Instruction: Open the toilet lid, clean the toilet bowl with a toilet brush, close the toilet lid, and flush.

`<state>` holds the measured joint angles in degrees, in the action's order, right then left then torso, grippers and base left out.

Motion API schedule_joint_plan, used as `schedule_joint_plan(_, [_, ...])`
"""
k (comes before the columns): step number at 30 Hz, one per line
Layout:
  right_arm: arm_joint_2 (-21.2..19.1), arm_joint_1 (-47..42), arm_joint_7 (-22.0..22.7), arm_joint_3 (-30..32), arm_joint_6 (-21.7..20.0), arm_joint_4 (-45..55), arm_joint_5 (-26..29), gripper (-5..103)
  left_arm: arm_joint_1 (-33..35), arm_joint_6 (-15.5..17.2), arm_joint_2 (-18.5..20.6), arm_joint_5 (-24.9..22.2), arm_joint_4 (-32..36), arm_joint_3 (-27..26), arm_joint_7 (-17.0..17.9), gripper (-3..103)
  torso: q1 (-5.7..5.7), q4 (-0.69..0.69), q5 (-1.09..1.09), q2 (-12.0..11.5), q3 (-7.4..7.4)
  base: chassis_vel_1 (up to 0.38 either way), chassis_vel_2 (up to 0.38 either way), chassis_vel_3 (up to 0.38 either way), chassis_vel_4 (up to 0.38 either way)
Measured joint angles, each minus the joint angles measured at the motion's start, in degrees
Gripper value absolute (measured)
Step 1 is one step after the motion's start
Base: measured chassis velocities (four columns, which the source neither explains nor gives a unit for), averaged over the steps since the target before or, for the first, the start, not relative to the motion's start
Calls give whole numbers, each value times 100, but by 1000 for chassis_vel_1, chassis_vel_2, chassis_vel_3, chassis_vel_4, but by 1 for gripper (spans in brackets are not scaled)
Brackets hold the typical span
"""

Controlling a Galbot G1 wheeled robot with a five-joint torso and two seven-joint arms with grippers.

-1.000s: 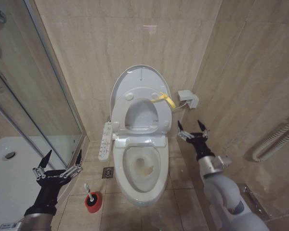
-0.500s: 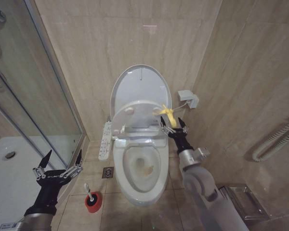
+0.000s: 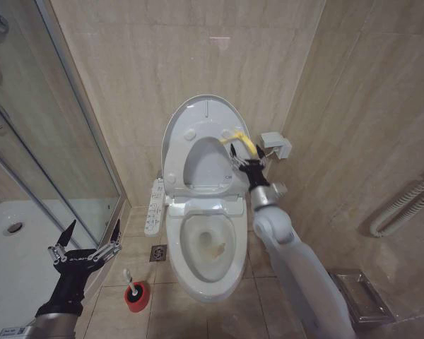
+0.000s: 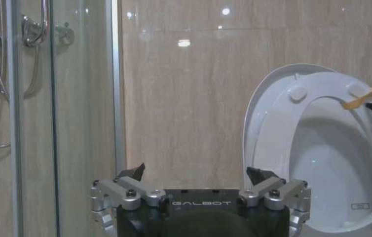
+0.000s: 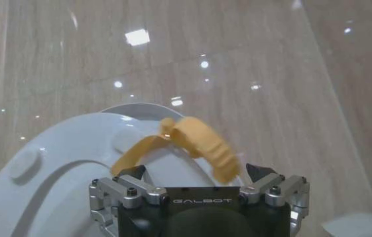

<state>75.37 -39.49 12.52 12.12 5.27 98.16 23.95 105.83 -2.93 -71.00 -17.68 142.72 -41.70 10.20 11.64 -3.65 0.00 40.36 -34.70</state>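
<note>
Toilet lid (image 3: 206, 116) standing upright at frame centre, seat ring (image 3: 201, 159) leaning against it; right hand (image 3: 244, 161) sitting spread open around yellow strap (image 3: 239, 139); left hand (image 3: 85, 247) hovering open, lower left, gripping nothing

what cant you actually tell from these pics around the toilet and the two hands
- Right hand: whether it touches the yellow strap; the strap covers the gap between the fingers in the right wrist view, too small in the head view.
- Toilet brush: bristle head hidden inside the red holder, head view.
- Toilet lid: far side cut off by the left wrist view's edge.
</note>
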Motion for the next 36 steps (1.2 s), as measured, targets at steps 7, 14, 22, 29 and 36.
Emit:
schedule_joint_plan(7, [306, 545, -2, -204, 127, -564, -185, 100, 0, 0, 0, 0, 0, 0, 0, 100, 0, 0, 0, 0, 0, 0, 0, 0, 0])
schedule_joint_plan(14, [239, 596, -68, -207, 187, -678, -184, 100, 0, 0, 0, 0, 0, 0, 0, 100, 0, -3, 1, 0, 1, 0, 0, 0, 0])
schedule_joint_plan(22, [7, 288, -69, 29, 169, -331, -86, 100, 0, 0, 0, 0, 0, 0, 0, 100, 0, -1, 1, 0, 1, 0, 0, 0, 0])
schedule_joint_plan(29, [-657, -712, 26, 450, -195, 806, 161, 100, 0, 0, 0, 0, 0, 0, 0, 100, -1, -3, 2, 0, 1, 0, 0, 0, 0])
schedule_joint_plan(36, [-845, -1623, 312, 647, -464, 1628, 283, 100, 0, 0, 0, 0, 0, 0, 0, 100, -2, -2, 1, 0, 2, 0, 0, 0, 0])
